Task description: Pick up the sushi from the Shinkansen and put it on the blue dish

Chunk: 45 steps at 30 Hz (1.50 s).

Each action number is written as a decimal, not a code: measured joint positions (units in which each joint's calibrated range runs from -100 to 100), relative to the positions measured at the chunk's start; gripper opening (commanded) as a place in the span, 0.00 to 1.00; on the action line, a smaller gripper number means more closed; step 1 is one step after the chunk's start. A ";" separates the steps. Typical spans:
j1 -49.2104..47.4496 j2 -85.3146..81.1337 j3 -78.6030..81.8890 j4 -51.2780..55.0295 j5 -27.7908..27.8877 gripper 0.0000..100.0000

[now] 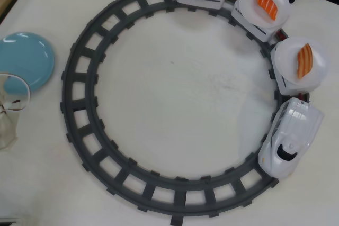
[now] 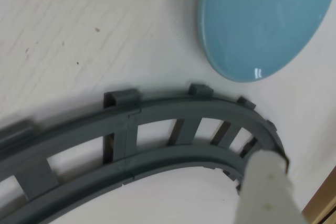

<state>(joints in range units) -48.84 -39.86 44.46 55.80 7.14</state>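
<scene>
The blue dish [image 2: 262, 22] lies empty at the upper right on the white tabletop [image 2: 79, 30]. Below it curves the dark grey track [image 2: 157, 129] (ties and clip tabs showing), and one pale claw finger [image 2: 265, 187] rises over its right end.

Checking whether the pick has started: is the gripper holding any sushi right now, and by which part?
Nothing appears held. All three sushi pieces sit on the train's white plates, including the salmon nigiri. Only one pale gripper finger shows in the wrist view, above the track.

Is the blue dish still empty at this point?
Empty. The blue dish shows a bare glossy surface in both views; no sushi lies on it.
</scene>
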 measured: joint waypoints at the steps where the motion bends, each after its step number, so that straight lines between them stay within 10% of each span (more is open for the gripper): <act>1: 0.00 0.00 0.00 0.00 0.00 0.21; 45: 10.38 -8.60 -6.31 22.02 0.26 0.21</act>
<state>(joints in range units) -38.46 -48.46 38.15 77.82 7.40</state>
